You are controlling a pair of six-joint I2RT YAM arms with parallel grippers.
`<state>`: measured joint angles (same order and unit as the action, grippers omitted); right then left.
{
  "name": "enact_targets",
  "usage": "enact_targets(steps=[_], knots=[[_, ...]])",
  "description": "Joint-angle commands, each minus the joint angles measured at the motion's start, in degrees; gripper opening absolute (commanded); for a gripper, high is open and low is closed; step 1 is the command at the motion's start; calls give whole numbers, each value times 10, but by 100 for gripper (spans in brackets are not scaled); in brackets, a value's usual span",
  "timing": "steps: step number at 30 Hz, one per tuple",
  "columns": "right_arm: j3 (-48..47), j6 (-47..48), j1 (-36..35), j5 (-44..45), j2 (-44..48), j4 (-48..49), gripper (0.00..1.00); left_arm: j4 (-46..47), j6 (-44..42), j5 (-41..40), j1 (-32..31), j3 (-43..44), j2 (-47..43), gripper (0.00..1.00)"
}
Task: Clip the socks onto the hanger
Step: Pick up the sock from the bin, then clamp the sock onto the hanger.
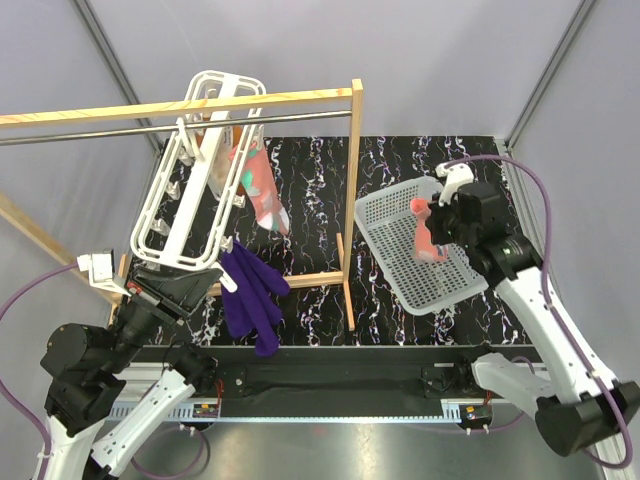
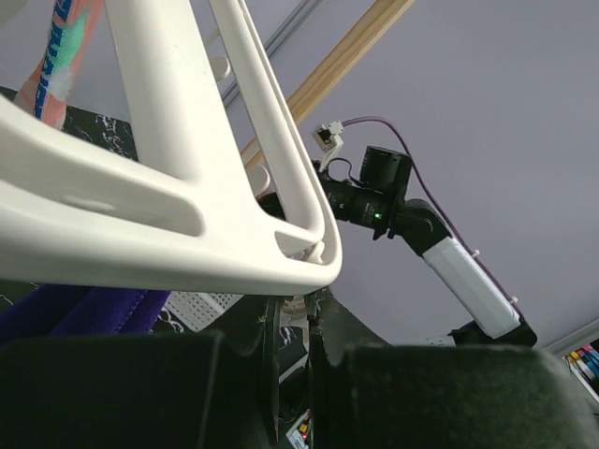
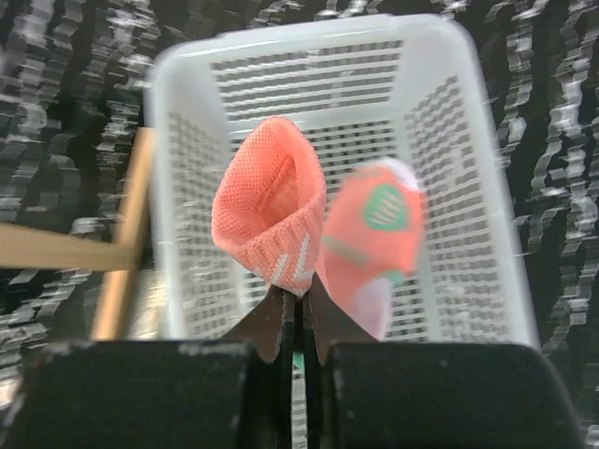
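The white hanger (image 1: 175,195) hangs tilted from the metal rod, with one coral-pink sock (image 1: 258,188) clipped to its right side. My left gripper (image 1: 200,278) is shut at the hanger's lower end. In the left wrist view the frame (image 2: 187,215) fills the upper left of the picture, and a small white part under its corner sits between my left gripper's (image 2: 298,313) tips. My right gripper (image 1: 432,228) is shut on the cuff of a second coral sock (image 3: 271,206), which dangles over the basket. The jaws of my right gripper (image 3: 300,304) pinch the cuff's edge.
A white mesh basket (image 1: 395,215) lies at the right on the black marble table. A wooden rack (image 1: 355,200) with a metal rod (image 1: 100,133) spans the left and middle. A purple sock (image 1: 250,295) hangs from the hanger's lower end.
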<state>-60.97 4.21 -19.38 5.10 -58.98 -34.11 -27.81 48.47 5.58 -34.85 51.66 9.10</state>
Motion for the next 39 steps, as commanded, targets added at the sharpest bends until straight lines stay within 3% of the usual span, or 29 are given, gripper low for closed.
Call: enact_targets(steps=[1, 6, 9, 18, 25, 28, 32, 39], knots=[[-11, -149, 0, -106, 66, -87, 0, -17, -3, 3, 1, 6, 14, 0], [32, -254, 0, -219, 237, -47, 0, -27, -1, -3, 1, 7, 13, 0], [40, -294, 0, -293, 293, -23, 0, -21, 4, -10, 2, -2, 3, 0], [-5, -324, 0, -525, 241, -81, 0, -29, -7, -8, 1, 5, 7, 0], [9, -398, -1, -702, 244, 23, 0, -20, -5, 1, 1, -2, 3, 0], [24, -450, -5, -736, 256, 69, 0, -14, -4, 5, 2, -3, 6, 0], [21, -416, -26, -710, 237, 8, 0, -8, -5, 5, 2, -6, 13, 0], [83, -466, -159, -626, 243, 98, 0, 6, 10, 9, 1, -18, 21, 0]])
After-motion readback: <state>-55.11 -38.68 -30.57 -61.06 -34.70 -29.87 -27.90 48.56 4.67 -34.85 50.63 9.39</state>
